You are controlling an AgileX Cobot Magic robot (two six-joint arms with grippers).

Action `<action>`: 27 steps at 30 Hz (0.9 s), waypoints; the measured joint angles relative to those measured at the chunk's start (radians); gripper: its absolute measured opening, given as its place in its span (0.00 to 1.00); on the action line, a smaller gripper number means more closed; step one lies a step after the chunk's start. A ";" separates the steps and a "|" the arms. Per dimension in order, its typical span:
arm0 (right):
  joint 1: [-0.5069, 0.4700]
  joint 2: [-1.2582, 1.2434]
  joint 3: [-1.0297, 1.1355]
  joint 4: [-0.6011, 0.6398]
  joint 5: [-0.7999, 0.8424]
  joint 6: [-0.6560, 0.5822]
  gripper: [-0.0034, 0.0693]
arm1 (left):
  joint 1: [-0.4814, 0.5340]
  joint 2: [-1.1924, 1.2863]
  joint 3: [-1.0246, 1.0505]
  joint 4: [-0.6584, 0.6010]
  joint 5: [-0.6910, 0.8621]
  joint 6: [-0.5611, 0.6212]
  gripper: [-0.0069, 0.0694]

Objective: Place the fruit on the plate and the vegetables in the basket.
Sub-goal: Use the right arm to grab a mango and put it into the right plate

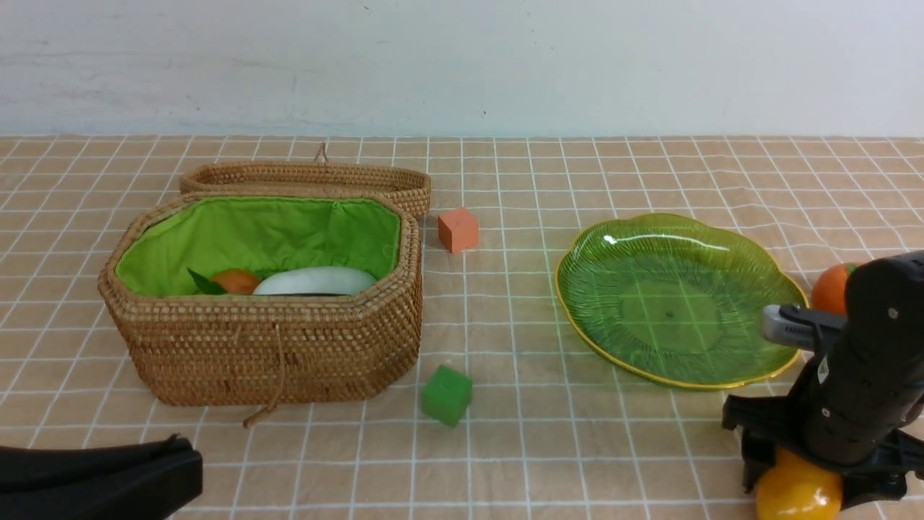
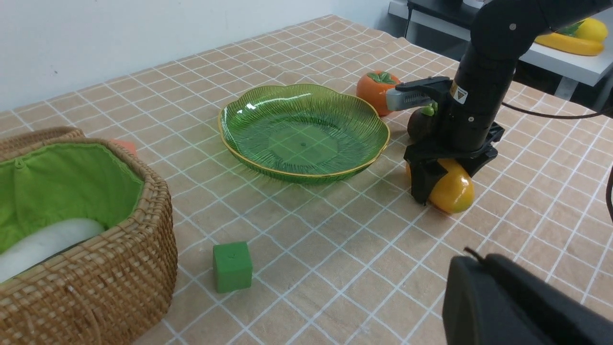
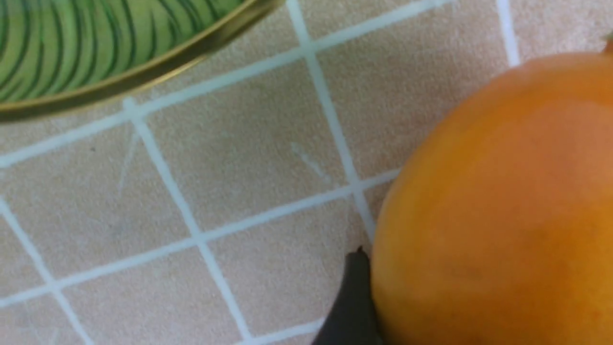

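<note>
Mango (image 2: 457,194) between spread jaws of right tool (image 1: 808,480) — grip unclear; mangosteen (image 2: 421,125), persimmon (image 2: 376,88) crowd behind, plate (image 2: 268,115) beside; left tool (image 1: 170,453) closed.

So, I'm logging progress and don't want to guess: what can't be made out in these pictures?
1. Front view: the near wall of the basket hides its contents except the top of the radish and a bit of an orange item with a green leaf.
2. The mangosteen: the right arm hides it in the front view, and partly in the left wrist view.
3. Grip: no view shows whether the right gripper presses the mango or only straddles it.
</note>
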 joint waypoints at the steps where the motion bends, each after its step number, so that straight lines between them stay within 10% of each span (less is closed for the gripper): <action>1: 0.000 -0.008 0.001 0.001 0.001 -0.002 0.85 | 0.000 0.000 0.000 -0.001 0.000 0.000 0.07; 21: 0.000 -0.260 -0.052 -0.028 0.132 -0.006 0.85 | 0.000 0.000 0.000 -0.002 -0.001 0.000 0.07; 27: 0.000 -0.201 -0.234 0.037 -0.058 -0.188 0.85 | 0.000 0.000 0.000 -0.002 -0.014 0.000 0.07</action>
